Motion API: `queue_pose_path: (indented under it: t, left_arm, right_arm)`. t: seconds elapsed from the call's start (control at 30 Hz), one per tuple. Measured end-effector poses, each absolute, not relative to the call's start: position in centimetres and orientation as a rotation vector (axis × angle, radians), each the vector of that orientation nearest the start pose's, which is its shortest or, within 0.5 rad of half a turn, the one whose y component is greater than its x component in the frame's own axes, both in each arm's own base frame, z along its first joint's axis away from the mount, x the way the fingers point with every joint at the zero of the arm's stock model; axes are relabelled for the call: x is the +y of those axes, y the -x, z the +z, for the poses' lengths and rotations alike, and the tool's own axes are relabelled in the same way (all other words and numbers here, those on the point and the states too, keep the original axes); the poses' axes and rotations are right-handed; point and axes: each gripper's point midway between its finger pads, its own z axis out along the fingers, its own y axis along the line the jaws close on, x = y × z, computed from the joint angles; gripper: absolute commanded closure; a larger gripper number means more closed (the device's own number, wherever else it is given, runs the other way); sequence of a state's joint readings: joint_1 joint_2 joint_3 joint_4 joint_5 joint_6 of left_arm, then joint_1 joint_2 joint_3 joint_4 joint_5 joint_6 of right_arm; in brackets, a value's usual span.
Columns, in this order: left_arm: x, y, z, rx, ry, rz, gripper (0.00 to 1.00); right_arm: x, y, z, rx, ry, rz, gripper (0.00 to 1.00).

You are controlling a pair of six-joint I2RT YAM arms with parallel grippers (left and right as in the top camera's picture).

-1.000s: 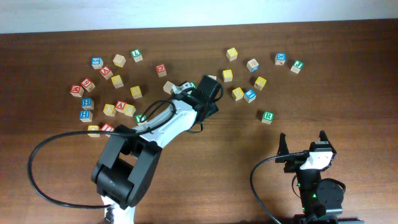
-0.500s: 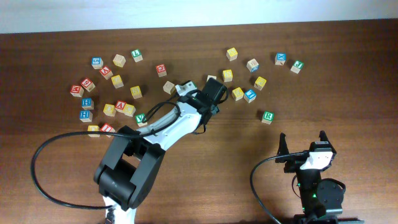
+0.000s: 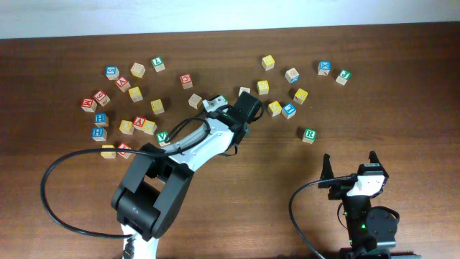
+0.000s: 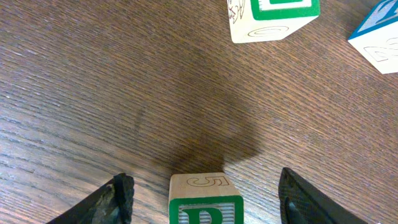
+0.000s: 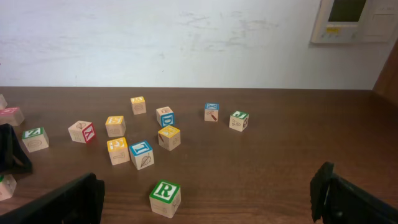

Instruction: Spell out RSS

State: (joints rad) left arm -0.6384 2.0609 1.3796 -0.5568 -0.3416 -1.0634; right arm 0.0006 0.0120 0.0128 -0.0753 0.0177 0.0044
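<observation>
**Left claw spread around a green-lettered cube; right claw wide and holding nothing**

Against the overhead view of a second ago, the left arm [image 3: 194, 140] has shifted a little toward 3 o'clock. The cable loop [image 3: 44, 191] at 8 o'clock has shifted with it. The loose cubes [image 3: 135, 93] lie as before, and the right gripper [image 3: 350, 164] has not moved.

In the left wrist view the left gripper [image 4: 204, 194] is spread, with one finger [image 4: 118, 200] at 7 o'clock and the other at 5 o'clock. Bare table [image 4: 124, 93] shows in both gaps. Between them, at 6 o'clock, sits the green-lettered cube [image 4: 206, 208], touched by neither finger. In the overhead view I cannot pick it out beneath the gripper.

Being a cube, it has no long axis, and its edges run square to the picture. Its green-framed face is toward 6 o'clock, with the letter's top toward 12 and the rest cut off. A bare face engraved with a 5 is toward 12 o'clock.

A green R cube [image 3: 309, 134] lies well apart, at 4 o'clock from the left gripper. The right gripper, at 5 o'clock on the table, has its fingers wide apart.
</observation>
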Motion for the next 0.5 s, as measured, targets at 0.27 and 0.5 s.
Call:
queue_pose_path:
  t: [0.27,0.5]
  left_arm:
    - [-22.29,-39.5,0.66,2.593,0.62,0.0,0.39]
    - [-22.03,-39.67,0.6,2.58,0.615,0.022,0.4]
  right_arm:
    - [-0.29,-24.62,15.85,1.645,-0.017,-0.011,0.02]
    - [-0.29,-24.62,15.85,1.645,-0.016,-0.011,0.02]
